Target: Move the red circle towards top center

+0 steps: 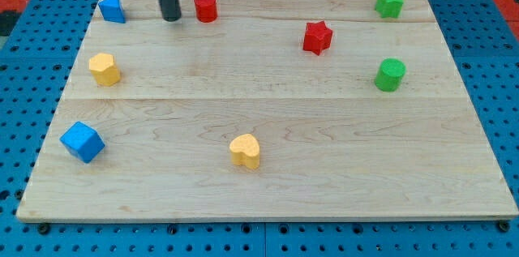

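Wooden board (268, 184) lies on a blue pegboard surface (24, 87). All places below are taken from the red circle (206, 6), the task's block, which stands near the board's top edge, left of the top centre.

Going left to right:

- Blue cube (82, 142): far down and to the view's left of the red circle, near the board's left edge.
- Yellow block (105, 69), shape roughly hexagonal: left of and below the red circle.
- Blue block (113, 8), looks triangular: level with the red circle, well to its left, at the top-left corner area.
- My tip (171, 19): just to the left of the red circle, on the board, a narrow gap between them, not touching as far as can be seen. The rod is a plain dark rod with no jaws; it holds nothing.
- Yellow heart (245, 151): well below the red circle, slightly to its right.
- Red star (318, 37): right of the red circle and a little lower.
- Green cylinder (390, 74): far right of the red circle, lower.
- Green star (390, 2): far right, level with the red circle, near the top-right corner.

All blocks stand apart from one another.
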Motion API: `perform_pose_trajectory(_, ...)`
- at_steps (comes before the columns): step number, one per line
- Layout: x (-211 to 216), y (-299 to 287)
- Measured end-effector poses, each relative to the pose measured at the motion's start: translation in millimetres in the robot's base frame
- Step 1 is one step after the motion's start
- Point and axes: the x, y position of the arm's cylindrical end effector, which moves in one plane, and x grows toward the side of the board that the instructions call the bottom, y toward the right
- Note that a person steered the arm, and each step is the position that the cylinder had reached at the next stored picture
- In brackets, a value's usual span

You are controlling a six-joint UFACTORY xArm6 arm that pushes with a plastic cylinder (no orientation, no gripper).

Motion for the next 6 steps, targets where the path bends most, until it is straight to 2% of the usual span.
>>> perform_pose_trajectory(1, -25, 42)
perform_pose_trajectory(2, -20, 109)
perform_pose_trajectory(3, 27, 78)
perform_pose_trajectory(4, 28, 116)
perform_pose_trajectory(5, 20, 183)
perform_pose_trajectory(6, 20, 204)
